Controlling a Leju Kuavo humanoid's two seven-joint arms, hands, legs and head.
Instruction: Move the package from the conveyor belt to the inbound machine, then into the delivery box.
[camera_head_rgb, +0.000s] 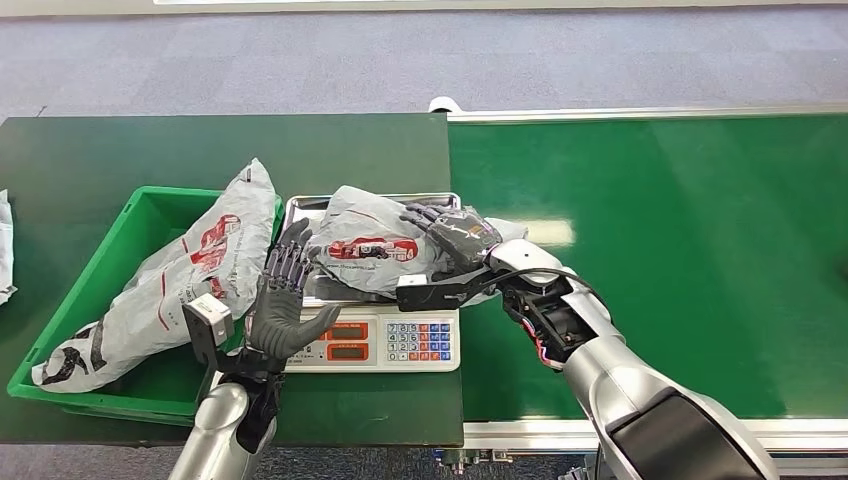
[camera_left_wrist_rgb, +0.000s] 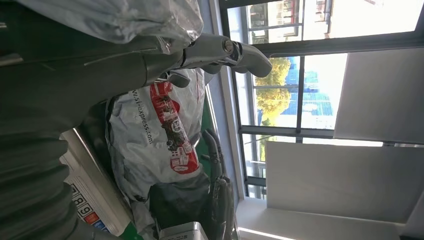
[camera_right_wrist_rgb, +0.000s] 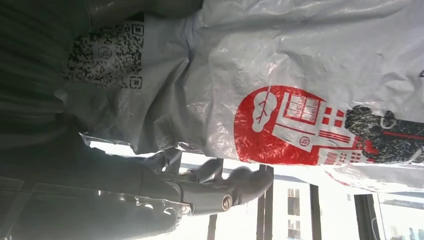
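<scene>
Presently the right robot hand (camera_head_rgb: 455, 235) rests on the package (camera_head_rgb: 365, 245) (grey mailer) on the scale (camera_head_rgb: 385, 340); just beside it, the left robot hand (camera_head_rgb: 285, 300) stands spread, empty.

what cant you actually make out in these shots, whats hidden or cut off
- Scale readout: head view, digits too small to read.
- Scale tray: head view, mostly covered by the package.
- Right hand grip: head view, its fingers lie on top of the package; whether they pinch the plastic cannot be told.
- Green bin contents: head view, a second bag covers most of the inside.
- White thing at the left edge: cut off by the frame.
</scene>
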